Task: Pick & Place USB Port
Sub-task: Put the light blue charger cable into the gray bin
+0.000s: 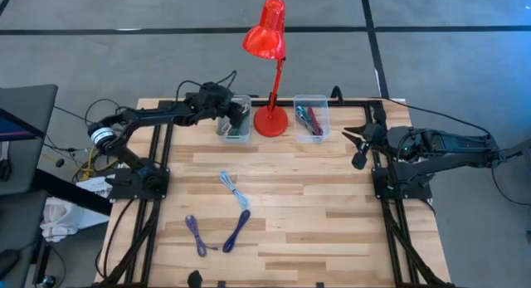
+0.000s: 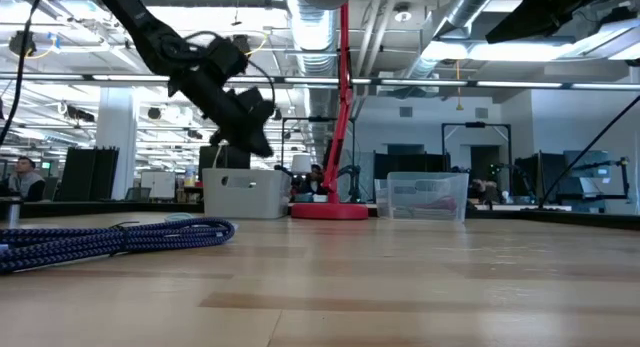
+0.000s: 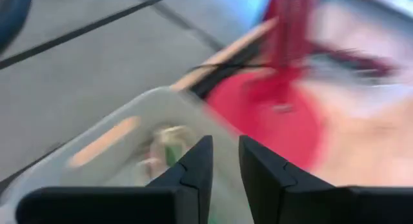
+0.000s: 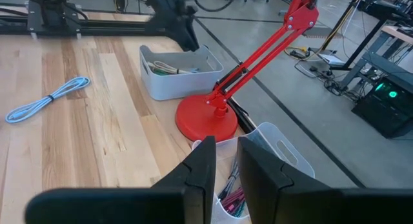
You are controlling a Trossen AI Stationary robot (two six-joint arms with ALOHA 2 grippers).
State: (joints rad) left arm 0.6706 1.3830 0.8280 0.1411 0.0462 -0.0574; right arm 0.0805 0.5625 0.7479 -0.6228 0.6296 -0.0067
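We see the left gripper (image 1: pixel 238 114) up at the far edge of the surface (image 1: pixel 332 205), hanging over the left bin (image 1: pixel 235 119). From the left wrist camera its fingers (image 3: pixel 193 169) stand almost together, a thin gap between them and nothing held. Below them in that bin we make out a pale and green shape, too blurred to name.

Right beside the bin stands the red lamp (image 1: pixel 270 72): its round base (image 1: pixel 270 120) sits just to the right of the bin, between it and the right bin (image 1: pixel 311 118), and its stem leans back over the far edge. That base is the nearest thing crowding the left gripper.

The right bin holds a tangle of red and dark cables (image 4: pixel 232 195). The right gripper (image 1: pixel 358 147) waits at the right edge of the surface, near that bin; its fingers (image 4: pixel 200 169) are nearly closed too, a small gap, empty.

Out on the open surface we count three loose cables: a light blue cable (image 1: pixel 232 188) near the middle, and two darker cables toward the near edge, a purple one on the left (image 1: pixel 197 236) and a navy blue one on the right (image 1: pixel 237 229), just beside each other. In the low view a braided blue cable (image 2: pixel 110 239) lies in the foreground, well clear of both arms.
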